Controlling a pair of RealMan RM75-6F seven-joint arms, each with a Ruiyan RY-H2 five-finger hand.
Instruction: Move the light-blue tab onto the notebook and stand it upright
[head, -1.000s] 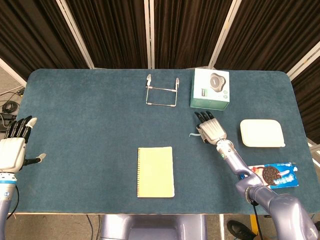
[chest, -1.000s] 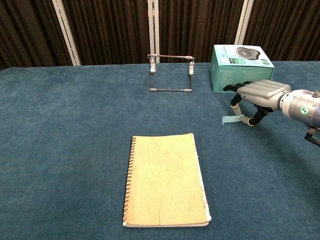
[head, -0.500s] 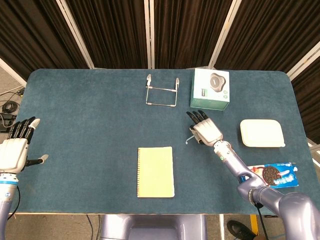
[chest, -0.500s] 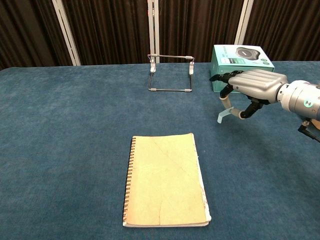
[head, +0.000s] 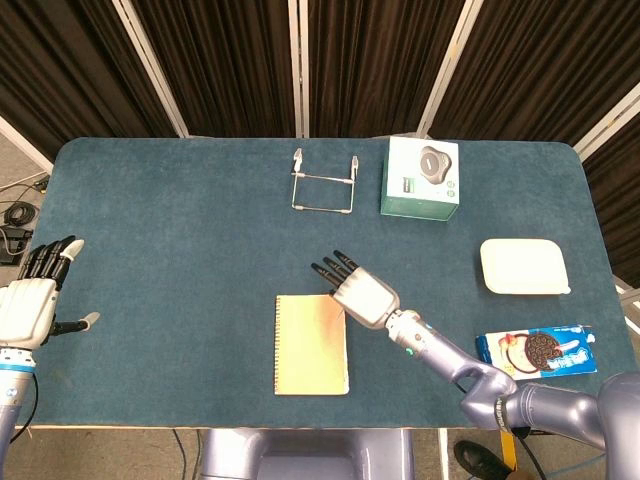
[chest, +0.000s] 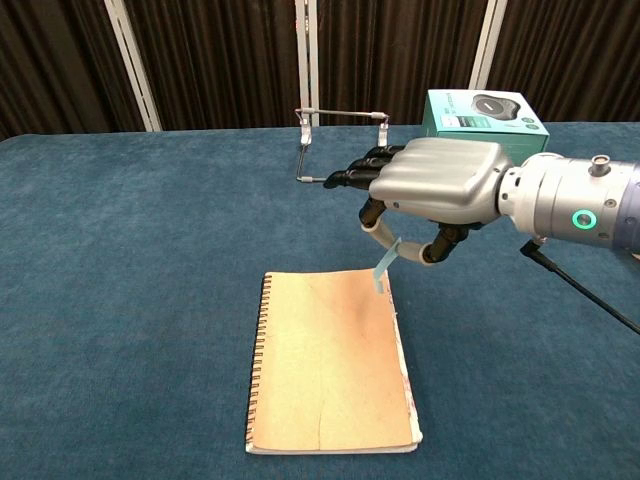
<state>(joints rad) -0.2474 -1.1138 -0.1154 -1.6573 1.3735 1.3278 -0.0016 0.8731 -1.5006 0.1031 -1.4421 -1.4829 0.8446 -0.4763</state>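
My right hand (chest: 432, 188) (head: 357, 292) hovers above the top right corner of the yellow spiral notebook (chest: 325, 360) (head: 309, 346). It pinches the light-blue tab (chest: 385, 268) between thumb and finger; the strip hangs down tilted, its lower end just over the notebook's far edge. In the head view the hand hides the tab. My left hand (head: 32, 300) hovers open at the table's far left edge, away from everything, and holds nothing.
A wire stand (head: 323, 183) (chest: 341, 145) and a teal box (head: 423, 178) (chest: 482, 119) sit at the back. On the right lie a white pad (head: 524, 267) and a cookie packet (head: 535, 349).
My right hand has lifted the tab off the cloth near the teal box and carried it left and back toward me, to above the notebook's upper right corner. The left hand stayed put.
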